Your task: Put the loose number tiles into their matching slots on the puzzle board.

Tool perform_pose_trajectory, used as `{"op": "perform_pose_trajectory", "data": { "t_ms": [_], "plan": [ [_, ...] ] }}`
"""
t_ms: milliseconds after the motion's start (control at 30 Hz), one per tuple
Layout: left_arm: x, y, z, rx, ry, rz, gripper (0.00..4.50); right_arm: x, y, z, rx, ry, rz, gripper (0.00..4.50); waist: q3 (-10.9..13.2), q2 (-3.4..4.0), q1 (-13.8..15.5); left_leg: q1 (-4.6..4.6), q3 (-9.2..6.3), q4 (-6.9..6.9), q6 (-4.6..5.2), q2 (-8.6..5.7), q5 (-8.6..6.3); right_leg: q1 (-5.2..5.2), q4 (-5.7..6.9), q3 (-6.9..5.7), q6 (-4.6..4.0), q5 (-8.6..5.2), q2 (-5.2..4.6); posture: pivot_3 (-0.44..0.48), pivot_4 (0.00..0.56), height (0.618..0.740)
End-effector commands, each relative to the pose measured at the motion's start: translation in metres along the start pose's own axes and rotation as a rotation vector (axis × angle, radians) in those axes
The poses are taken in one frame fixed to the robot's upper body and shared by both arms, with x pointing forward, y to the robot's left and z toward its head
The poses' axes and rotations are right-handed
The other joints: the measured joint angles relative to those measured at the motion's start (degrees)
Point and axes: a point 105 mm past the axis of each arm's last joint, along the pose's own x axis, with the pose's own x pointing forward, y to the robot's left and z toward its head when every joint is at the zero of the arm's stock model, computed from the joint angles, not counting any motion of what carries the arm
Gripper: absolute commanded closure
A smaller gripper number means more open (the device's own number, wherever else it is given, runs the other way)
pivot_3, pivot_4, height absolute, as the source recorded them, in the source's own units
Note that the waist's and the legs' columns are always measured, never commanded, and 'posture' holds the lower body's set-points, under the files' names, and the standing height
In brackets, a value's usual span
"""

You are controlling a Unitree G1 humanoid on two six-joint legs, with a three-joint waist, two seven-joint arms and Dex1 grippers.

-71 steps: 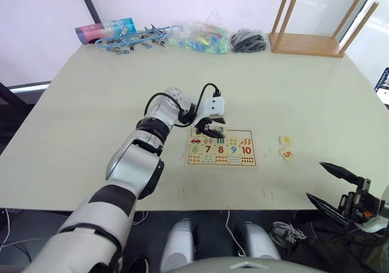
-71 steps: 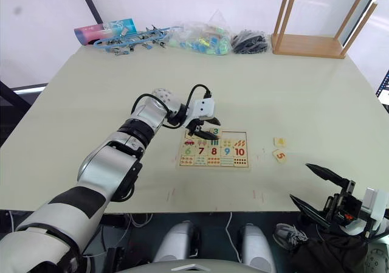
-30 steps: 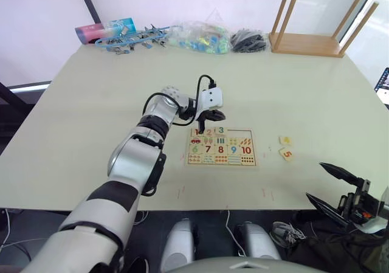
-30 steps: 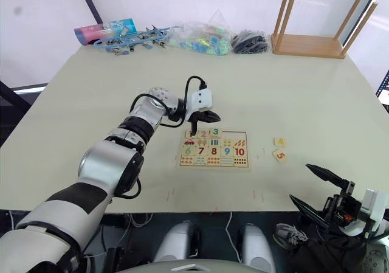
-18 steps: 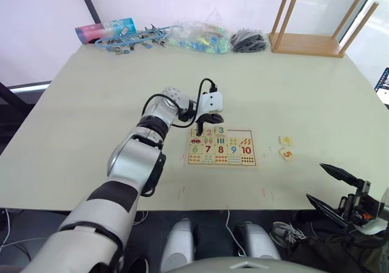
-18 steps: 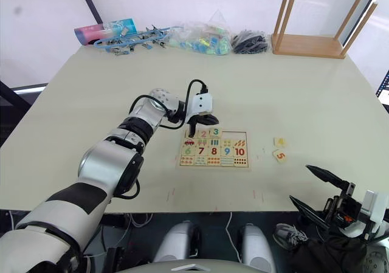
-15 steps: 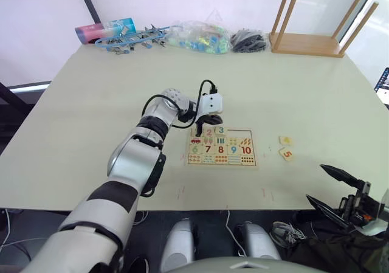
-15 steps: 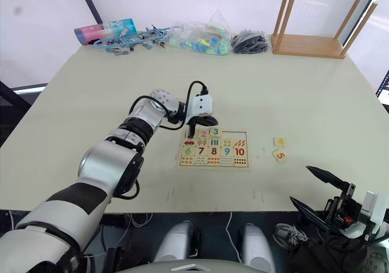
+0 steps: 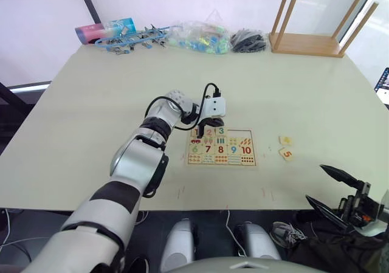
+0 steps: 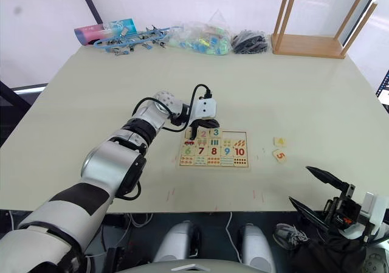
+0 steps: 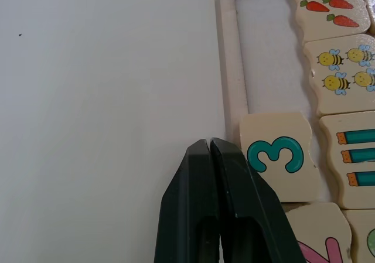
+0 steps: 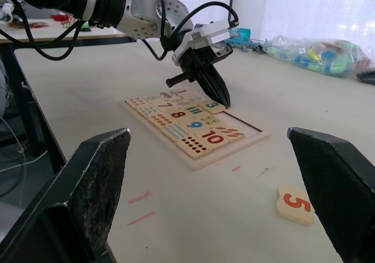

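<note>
board (image 9: 221, 146) mid-bench, 1, 2 seated in top row, 3 not fully in, two right slots empty | tiles 4 (image 9: 284, 140) and 5 (image 9: 287, 154) loose right of board, between both hands | left hand (image 11: 210, 149) fingers pressed together, empty, tips at board's top rim beside 3 (image 11: 280, 155) | right hand (image 9: 331, 187) wide open, empty, off bench's near edge

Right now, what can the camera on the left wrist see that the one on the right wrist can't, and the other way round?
The left wrist view looks straight down its own left gripper, fingers shut with nothing between them, and shows the bee and carrot picture tiles beside two empty slots.

The right wrist view shows its own right gripper, fingers wide open, the loose orange 5 tile lying on the table, and the tiles 8, 9 and 10.

Both show the puzzle board and the green 3 tile not fully seated in it, with the left gripper's tips next to it.
</note>
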Motion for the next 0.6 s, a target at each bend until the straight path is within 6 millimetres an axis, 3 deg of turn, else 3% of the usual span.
{"op": "perform_pose_trajectory", "data": {
  "t_ms": [33,600],
  "plan": [
    [-0.0016,0.0061,0.0113,0.045,-0.012,0.005,4.39,0.0027,0.0011,0.0083,-0.042,-0.020,0.008,0.00,0.0,0.00,0.0,0.00,0.00,0.00,0.00,0.00,0.00,0.00,0.00,0.00,0.00,0.00,0.00,0.000,0.150,0.738],
    [0.0023,0.0040,0.0147,0.066,-0.020,-0.003,4.39,0.0015,0.0020,0.0080,-0.040,-0.018,0.002,0.00,0.0,0.00,0.0,0.00,0.00,0.00,0.00,0.00,0.00,0.00,0.00,0.00,0.00,0.00,0.00,0.000,0.150,0.738]
  ]
}}
